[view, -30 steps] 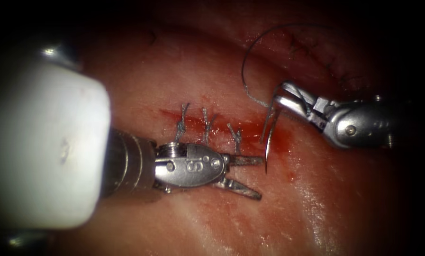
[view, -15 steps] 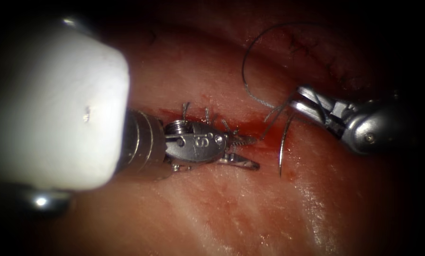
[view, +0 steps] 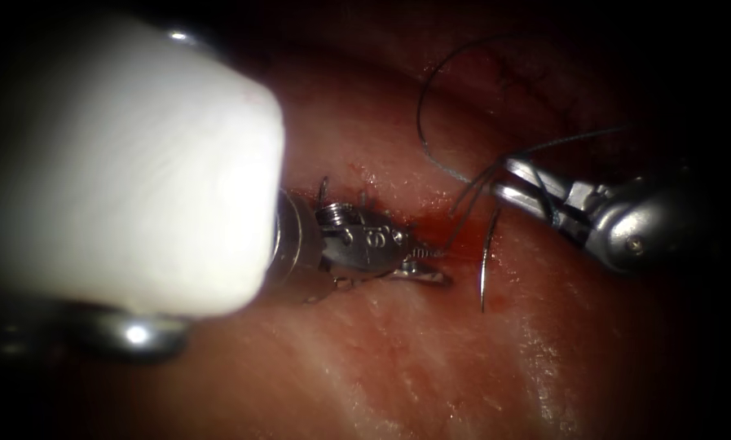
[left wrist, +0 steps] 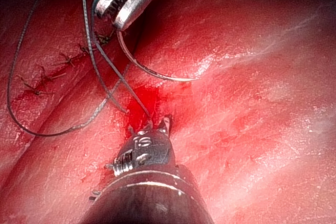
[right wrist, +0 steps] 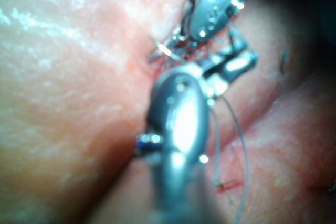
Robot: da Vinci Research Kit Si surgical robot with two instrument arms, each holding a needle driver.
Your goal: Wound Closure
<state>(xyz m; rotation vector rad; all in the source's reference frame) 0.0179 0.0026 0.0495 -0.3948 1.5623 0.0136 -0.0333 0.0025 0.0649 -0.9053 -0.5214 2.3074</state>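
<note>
My left tool (view: 437, 266) lies along the cut, its jaws a little apart, tips at the red fluid (view: 451, 236) at the right end of the stitched part; nothing is gripped between them. My right tool (view: 499, 186) comes in from the right, shut on the curved needle (view: 486, 261) near its thread end. The needle hangs point down, just right of the fluid, free of the tissue (view: 430, 367). Thread (view: 420, 122) arcs up from the needle's tail, and a strand runs down toward the left tips. In the left wrist view the needle (left wrist: 152, 72) curves out from the right tool (left wrist: 115, 19) above my left jaws (left wrist: 157, 124).
Tied stitches (view: 324, 187) with short cut ends stand along the cut, partly behind the left tool's wrist. The left arm's white shaft cover (view: 137, 171) bulks over the left side. An older stitched line (left wrist: 63, 61) and a loose thread loop (left wrist: 16, 77) lie beside the tools.
The left tool has advanced to the right and up onto the cut, and its jaws have narrowed. The right tool drew back to the right, carrying the needle with it.
</note>
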